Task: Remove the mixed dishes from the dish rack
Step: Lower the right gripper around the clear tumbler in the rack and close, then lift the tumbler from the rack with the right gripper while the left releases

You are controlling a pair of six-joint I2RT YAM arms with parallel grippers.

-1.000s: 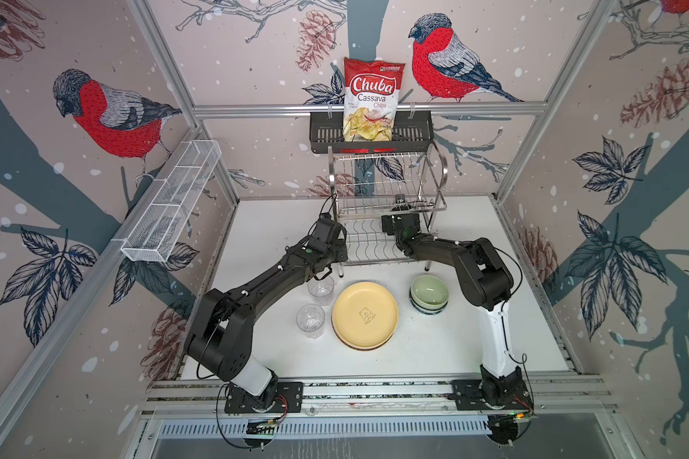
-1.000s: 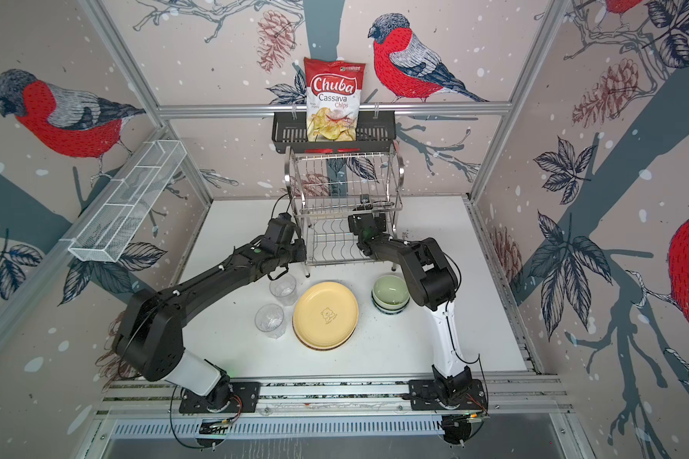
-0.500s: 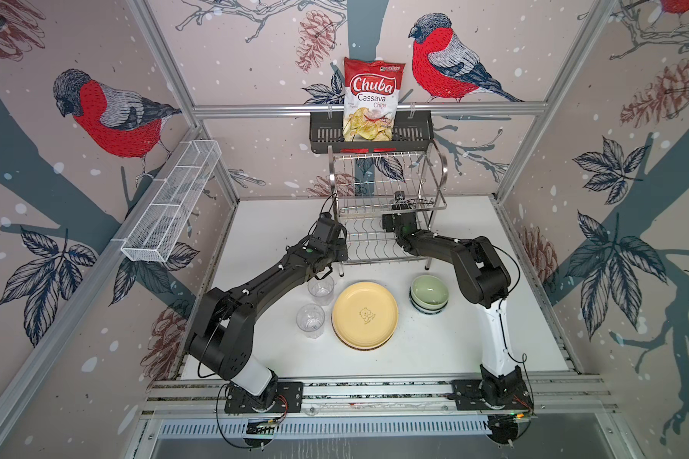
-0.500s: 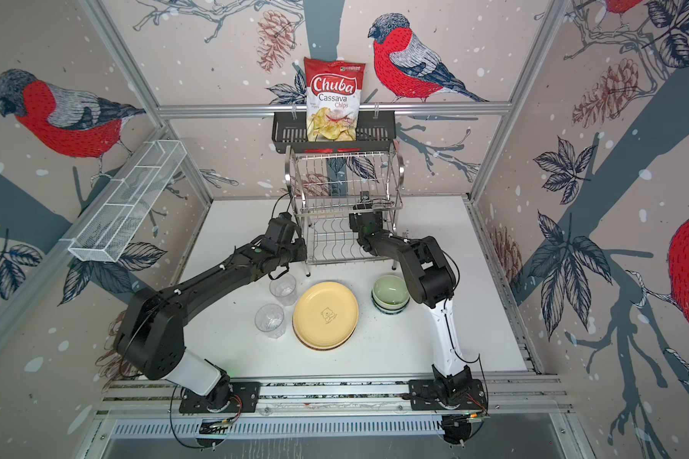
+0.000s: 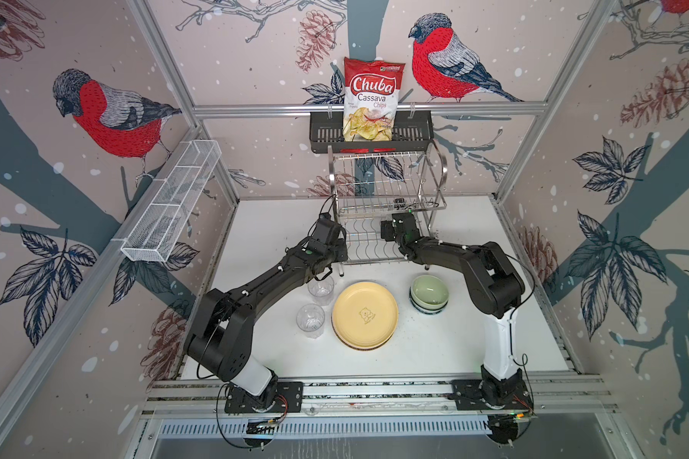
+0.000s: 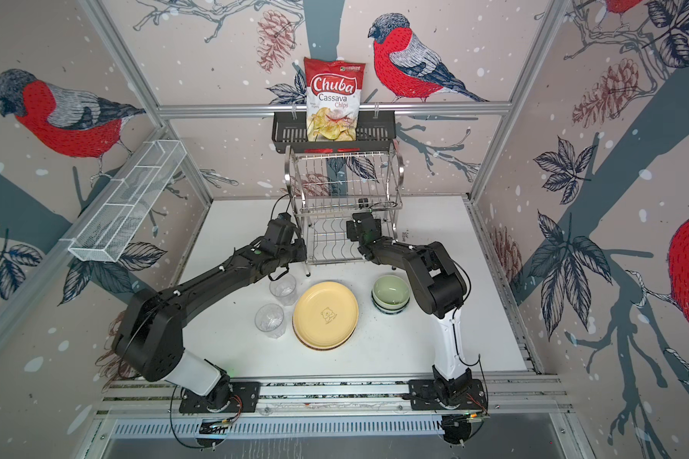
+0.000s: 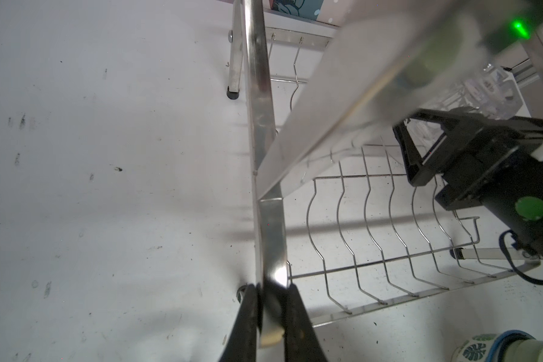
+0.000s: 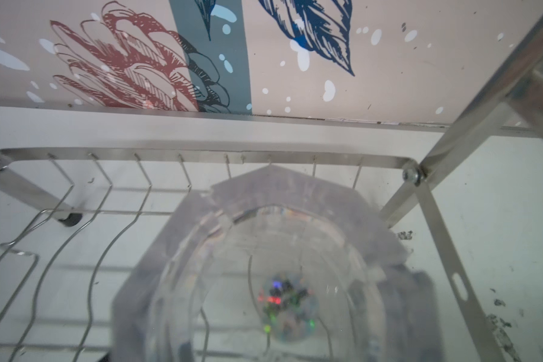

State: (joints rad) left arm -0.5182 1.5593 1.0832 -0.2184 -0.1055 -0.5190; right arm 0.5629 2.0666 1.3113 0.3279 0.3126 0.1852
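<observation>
1. Two arms reach to the dish rack. It stands at back centre of the desk, close to the back wall, under the black basket w/ the chips bag.
2. Edges: the rack's front legs stand just behind the dishes set on the desk. Flat side strips and curved handles bound the tiers on L and R. The upper tier hangs over the lower one, leaving a low gap btwn them.
3. Open room: bare desk on the L of the rack out to the side wall, and more on the R and front-R. The white mesh tray sits high on the L wall, well apart from both arms.
4. L hand: fingers clamped together on the rack's flat steel side strip, well above the desk, at the rack's front-L corner.
5. R hand: in the lower tier toward its R end. A clear glass fills its wrist view, w/ blurred finger shapes on either side. Cannot tell if the pads press it.
6. That glass is over the lower tier's wavy wires, near the back rail and the R corner post.
7. On the desk in front of the rack:
   - a rear glass and a front glass, just L of the plate stack, cream-yellow on top
   - the bowl stack, pale green on top, on the R beside the R arm's elbow
</observation>
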